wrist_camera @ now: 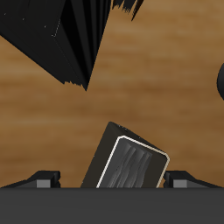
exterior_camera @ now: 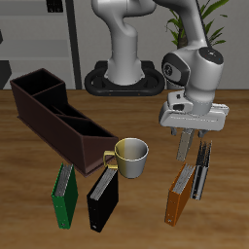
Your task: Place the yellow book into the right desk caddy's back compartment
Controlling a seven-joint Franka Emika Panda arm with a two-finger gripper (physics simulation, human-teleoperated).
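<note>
- Risk, nearest: my jaws (exterior_camera: 195,148) hang over one book that stands apart from the others. This is the yellow book (exterior_camera: 202,173). If I come down off-centre, one fingertip could land on the yellow book's top and tip it over.
- Risk, at the grasp: the yellow book is thin and upright. A pinch taken near one end would probably let it swing once it leaves the tabletop (exterior_camera: 146,226).
- Risk, on the way: a mug (exterior_camera: 131,156) stands between the books and the right desk caddy (exterior_camera: 58,131), just beside the caddy's near end. A low carry could clip its rim.
- Risk, farthest: the caddy is long, with thin inner dividers. A tilted book could catch on a divider or drop into the wrong compartment.
- Jaws: wide open and holding nothing. In the wrist view both fingertips sit well apart, with a dark-topped, pale-edged book (wrist_camera: 131,166) between them that touches neither.
- Caveat: I take that dark top for the yellow book's grey spine, but the wrist view shows too little cover colour to be sure.
- Task thing: the yellow book stands on the tabletop at the right, behind the orange book, below my jaws and well apart from the caddy (wrist_camera: 61,35). It has not been lifted.
</note>
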